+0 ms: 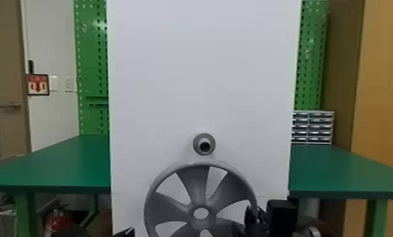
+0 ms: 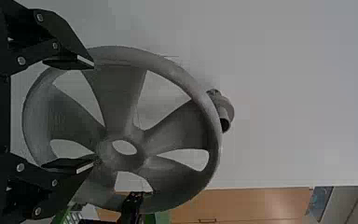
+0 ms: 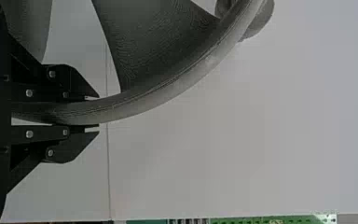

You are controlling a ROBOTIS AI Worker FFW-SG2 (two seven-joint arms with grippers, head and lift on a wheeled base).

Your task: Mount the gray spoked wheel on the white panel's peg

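Head view: tall white flat panel (image 1: 202, 78) seen upright, gray round-based cylindrical peg (image 1: 204, 144) stuck out from it. Gray plastic spoked wheel (image 1: 198, 189) held upright in front of panel, hub below peg. Rim gripped by right pincer (image 1: 251, 214) on the robot's right side of the wheel; left pincer (image 1: 125, 232) partly seen at bottom edge. Flat green worktop (image 1: 53, 167) seen on both sides of panel. Room: green perforated board (image 1: 93, 63) behind, gray small-drawer unit (image 1: 313, 127) and wood-toned cabinet (image 1: 381, 88) on the right, beige door (image 1: 9, 78) and red-and-white sign (image 1: 38, 85) on white wall (image 1: 52, 47) at left.

Left wrist view: left pincer (image 2: 93, 115) open, fingers parted, wheel seen beyond them; peg seen past rim, wood-toned cabinet past panel edge.

Right wrist view: rim clamped between fingers of right pincer (image 3: 97, 114). Peg partly hidden behind rim. Thin seam (image 3: 107, 168) seen across panel, perforated board past its edge.
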